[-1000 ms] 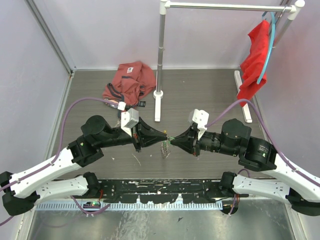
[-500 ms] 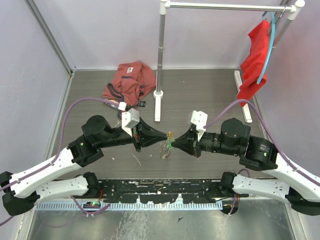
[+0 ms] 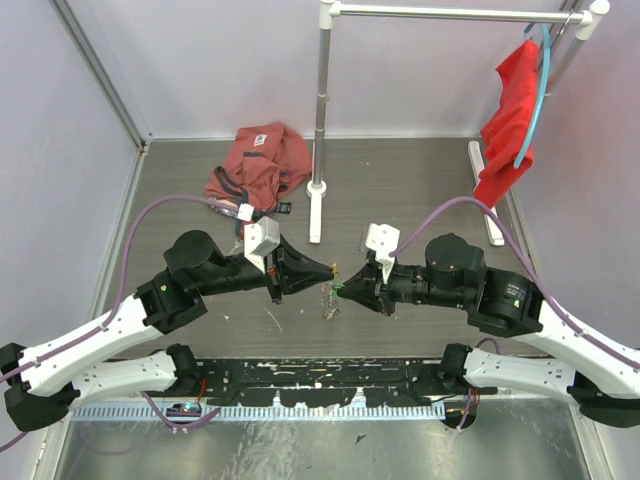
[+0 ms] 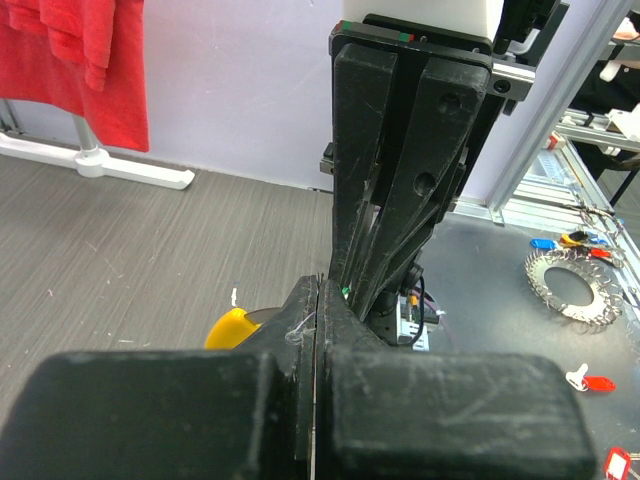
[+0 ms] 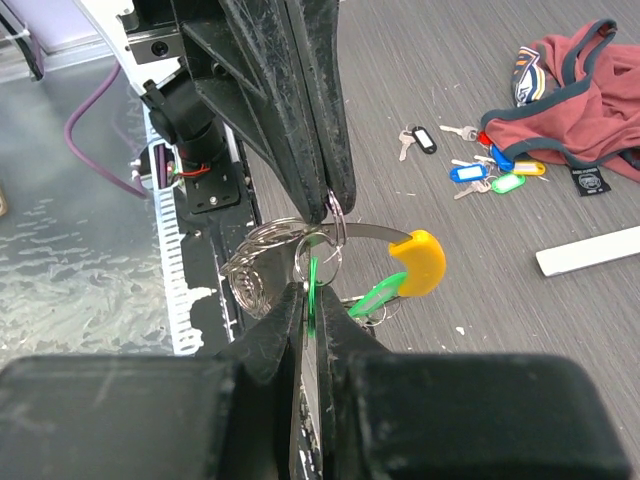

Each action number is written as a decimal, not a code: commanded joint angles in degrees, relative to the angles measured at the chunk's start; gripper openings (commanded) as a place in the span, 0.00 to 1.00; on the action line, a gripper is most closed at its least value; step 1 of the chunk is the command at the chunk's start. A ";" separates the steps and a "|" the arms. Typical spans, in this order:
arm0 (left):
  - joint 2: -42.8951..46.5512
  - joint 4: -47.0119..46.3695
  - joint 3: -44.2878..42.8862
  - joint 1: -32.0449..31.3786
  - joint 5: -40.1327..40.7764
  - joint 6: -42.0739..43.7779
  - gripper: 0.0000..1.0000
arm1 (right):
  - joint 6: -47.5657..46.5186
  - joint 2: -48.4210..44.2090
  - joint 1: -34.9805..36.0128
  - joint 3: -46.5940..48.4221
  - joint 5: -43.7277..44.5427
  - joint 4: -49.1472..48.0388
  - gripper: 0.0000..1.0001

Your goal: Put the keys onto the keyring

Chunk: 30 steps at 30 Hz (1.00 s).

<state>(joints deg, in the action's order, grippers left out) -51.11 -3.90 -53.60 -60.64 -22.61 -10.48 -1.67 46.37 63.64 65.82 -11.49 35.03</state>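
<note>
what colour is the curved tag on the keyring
Yellow-orange tag, clearest in right wrist view.

crumpled red shirt (image 3: pixel 262 160) beside the rack pole (image 3: pixel 321 110) — red cloth (image 3: pixel 505 130) hanging on its rail.

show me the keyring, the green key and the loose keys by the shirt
keyring (image 5: pixel 421 262): right wrist view, on its yellow tag
green key (image 5: pixel 380 296): right wrist view, on its green plastic tag
loose keys (image 5: pixel 467 173): right wrist view, on the blue tag in the cluster

Left gripper (image 4: pixel 317 310): closed tight, faced tip to tip by right gripper (image 4: pixel 350 282).
Yellow tag (image 4: pixel 232 328): seen just left of the tips.
</note>
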 commanded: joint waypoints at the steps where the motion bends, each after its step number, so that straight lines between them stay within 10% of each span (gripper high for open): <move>1: 0.58 -1.79 -2.39 -0.18 -0.68 0.96 0.00 | -0.61 -1.05 0.13 2.23 1.66 -2.87 0.06; 30: -0.55 -2.25 -2.78 -0.22 -3.00 0.55 0.00 | -0.18 -1.12 0.09 1.86 3.31 -3.65 0.06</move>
<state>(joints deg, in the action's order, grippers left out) -51.48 -3.92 -53.87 -60.64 -24.36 -10.13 -1.65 45.41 63.64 65.91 -8.84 34.76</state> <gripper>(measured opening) 0.008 0.123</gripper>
